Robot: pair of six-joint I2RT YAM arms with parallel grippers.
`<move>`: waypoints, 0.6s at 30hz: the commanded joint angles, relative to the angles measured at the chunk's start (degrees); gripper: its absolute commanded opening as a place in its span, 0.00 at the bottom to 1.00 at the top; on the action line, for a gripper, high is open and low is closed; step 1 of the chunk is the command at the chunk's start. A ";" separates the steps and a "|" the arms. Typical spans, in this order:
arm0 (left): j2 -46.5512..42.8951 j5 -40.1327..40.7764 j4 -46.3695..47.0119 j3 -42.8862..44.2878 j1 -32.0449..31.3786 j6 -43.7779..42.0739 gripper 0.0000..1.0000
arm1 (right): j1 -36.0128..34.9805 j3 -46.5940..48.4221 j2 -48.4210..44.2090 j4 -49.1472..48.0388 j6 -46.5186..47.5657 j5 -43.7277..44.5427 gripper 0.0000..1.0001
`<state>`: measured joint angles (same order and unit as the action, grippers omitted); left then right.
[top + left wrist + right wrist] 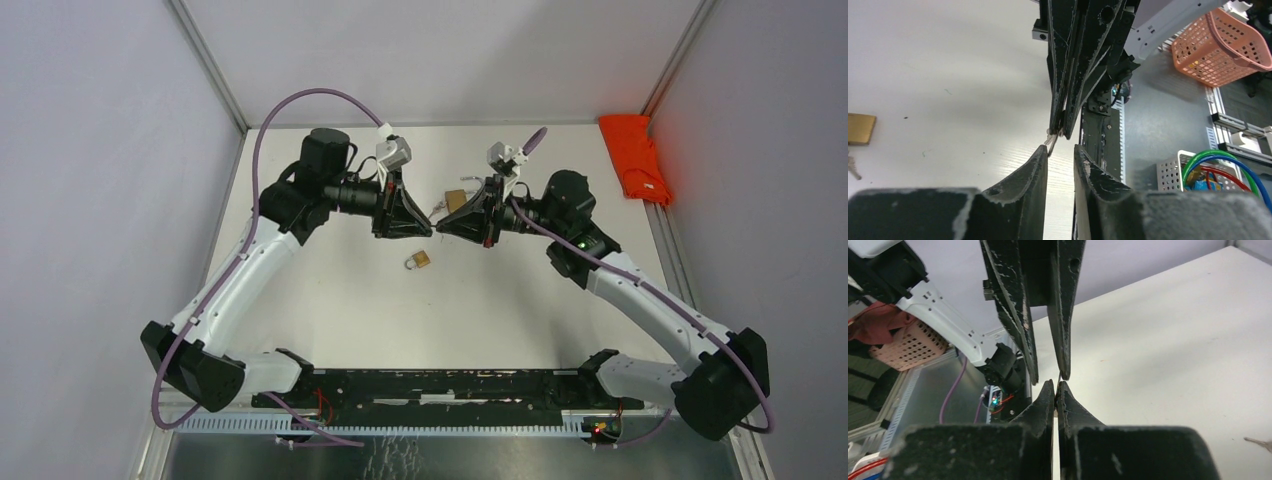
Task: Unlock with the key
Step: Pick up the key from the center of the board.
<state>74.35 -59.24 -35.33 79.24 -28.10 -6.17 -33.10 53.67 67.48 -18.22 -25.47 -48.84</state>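
Two arms meet tip to tip over the middle of the white bench (330, 300), both reaching in from the sides. The right gripper (447, 222) has its jaws pressed together, and from the left wrist a small silvery key (1051, 139) shows pinched at their very tips; from the right wrist only a thin sliver of it peeks out. The left gripper (1060, 148) faces it with its jaws apart, a clear gap between them, and one fingertip (1042, 150) sits just beside the key's free end; I cannot tell whether it touches. A brass padlock (455, 198) lies on the bench just beyond the two grippers, with a loose key (853, 167) close by it. A second padlock (418, 260), brass with a silver shackle, lies on the near side of the grippers, apart from both. Off at the far right edge of the bench rests an orange cloth (635, 158).
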 commanded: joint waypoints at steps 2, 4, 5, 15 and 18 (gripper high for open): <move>-3.28 4.54 4.48 0.17 -0.15 3.51 0.35 | 1.26 1.62 -4.32 3.91 3.63 6.56 0.00; -3.48 5.83 4.48 0.21 -0.13 3.89 0.35 | 1.69 1.57 -5.04 4.43 3.58 6.65 0.00; -3.61 6.59 4.37 0.28 -0.12 4.04 0.35 | 1.96 1.48 -5.52 4.56 3.57 6.73 0.00; 3.71 23.15 1.23 2.85 -0.04 8.21 0.41 | 5.94 1.14 -8.58 13.26 8.32 11.90 0.00; 12.15 27.95 -3.35 6.02 -0.10 10.82 0.40 | 9.05 0.04 -9.73 14.80 8.75 12.50 0.00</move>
<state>77.23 -40.71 -33.98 81.47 -28.10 -0.95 -27.16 53.65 59.94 -6.79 -19.22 -39.66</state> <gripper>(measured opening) 0.408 0.012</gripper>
